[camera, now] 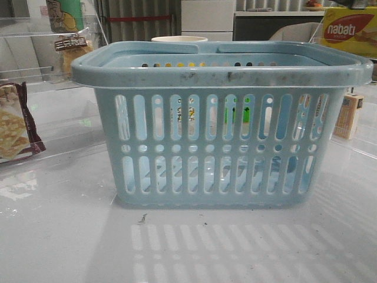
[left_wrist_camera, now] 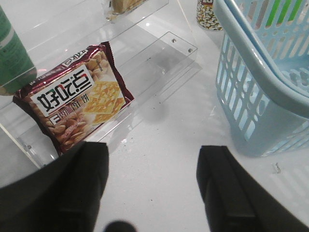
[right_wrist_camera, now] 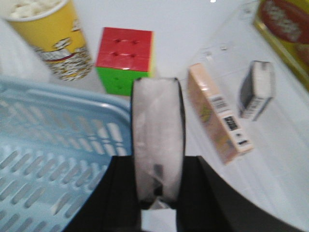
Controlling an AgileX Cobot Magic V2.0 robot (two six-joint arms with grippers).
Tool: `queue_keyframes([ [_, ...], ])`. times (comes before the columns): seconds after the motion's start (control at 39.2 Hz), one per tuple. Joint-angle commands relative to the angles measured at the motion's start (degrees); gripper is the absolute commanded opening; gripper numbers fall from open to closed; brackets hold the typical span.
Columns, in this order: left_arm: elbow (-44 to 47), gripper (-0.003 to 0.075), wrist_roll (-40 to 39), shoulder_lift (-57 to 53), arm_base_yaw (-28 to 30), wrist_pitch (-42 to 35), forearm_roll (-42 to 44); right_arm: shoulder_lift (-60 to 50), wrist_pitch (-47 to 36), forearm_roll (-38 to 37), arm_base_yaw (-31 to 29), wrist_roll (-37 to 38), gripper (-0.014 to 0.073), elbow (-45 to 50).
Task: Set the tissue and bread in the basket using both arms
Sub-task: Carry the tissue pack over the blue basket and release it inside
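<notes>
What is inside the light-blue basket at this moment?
Through the slats of the basket, the front view shows no item on its floor; the green and yellow glimpses belong to things behind it. The near wall and rim cover part of the inside, so a small flat item could be hidden.

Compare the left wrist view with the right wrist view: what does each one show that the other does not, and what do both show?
Only the left wrist view: the open left gripper above the white table, and a maroon cracker bag on a clear shelf.

Only the right wrist view: the right gripper shut on the tissue, held upright near the basket's rim; beyond it, a peach box and a small dark-edged pack.

Both: the light-blue basket and the popcorn cup behind it.
</notes>
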Motion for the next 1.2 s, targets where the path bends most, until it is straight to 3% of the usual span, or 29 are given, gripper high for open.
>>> queue_keyframes([
  [0.0, -1.66, 0.0454, 0.01, -0.02, -0.49, -4.62, -0.63, -1.47, -1.67, 0.54, 5.16, -0.24, 0.0162, -1.87],
  [0.26, -1.66, 0.0454, 0.01, -0.02, -0.49, -4.62, -0.63, 3.65, -0.53, 0.54, 15.45, -0.24, 0.0174, -1.87],
  [0.36, -1.66, 0.0454, 0.01, -0.02, -0.49, -4.62, -0.63, 5.72, -1.04, 0.62, 16.53, -0.24, 0.0299, -1.87],
  [0.46, -1.66, 0.0454, 0.01, -0.02, -0.49, -4.62, -0.63, 6.56, -2.87, 0.38, 16.52, -0.24, 0.0496, -1.87],
  [0.56, -1.66, 0.0454, 0.01, -0.02, -0.49, -4.62, -0.63, 5.32, -3.6, -1.57, 16.52, -0.24, 0.0584, -1.93],
  [0.77, -1.66, 0.0454, 0.01, -0.02, -0.49, -4.62, -0.63, -5.67, -2.55, -3.38, 16.57, -0.24, 0.0542, 1.94],
  [1.17, -1.66, 0.0454, 0.01, 0.21, -0.49, -4.62, -0.63, -37.82, -3.04, -6.26, 16.57, -0.24, 0.0533, 31.46],
])
